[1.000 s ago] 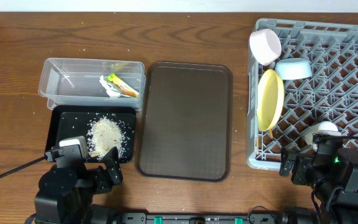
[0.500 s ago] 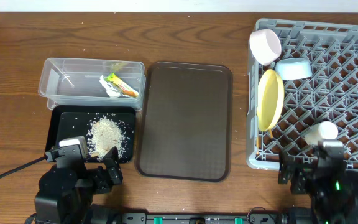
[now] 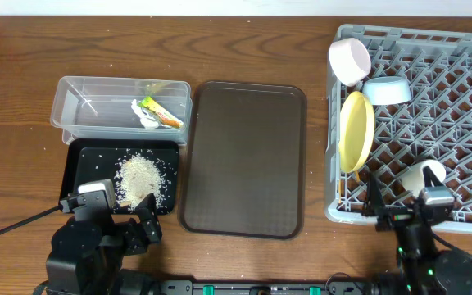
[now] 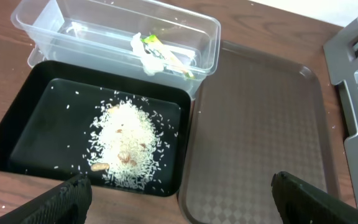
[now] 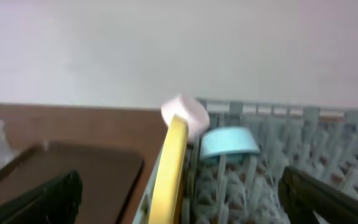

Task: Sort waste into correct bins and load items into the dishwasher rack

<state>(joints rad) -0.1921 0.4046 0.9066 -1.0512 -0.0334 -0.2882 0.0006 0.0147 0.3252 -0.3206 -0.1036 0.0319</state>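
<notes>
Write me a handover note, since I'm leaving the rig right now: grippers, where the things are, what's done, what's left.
Left gripper: open, empty, by the near edge of the black tray.
Right gripper: open, empty, at the near edge of the dishwasher rack.
Wrapper in the clear tub; rice in the black tray.
Yellow plate, blue bowl, white bowl and cup are in the rack.
Done: waste sorted, dishes loaded.
Left: nothing that I can see; the chopsticks are in the rack too.

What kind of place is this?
Probably a robot test bench staged as a dish-clearing station, not a real kitchen: a wooden table holds a grey dishwasher rack with a plate and a blue bowl, plus a clear tub and a black tray for sorted waste.
</notes>
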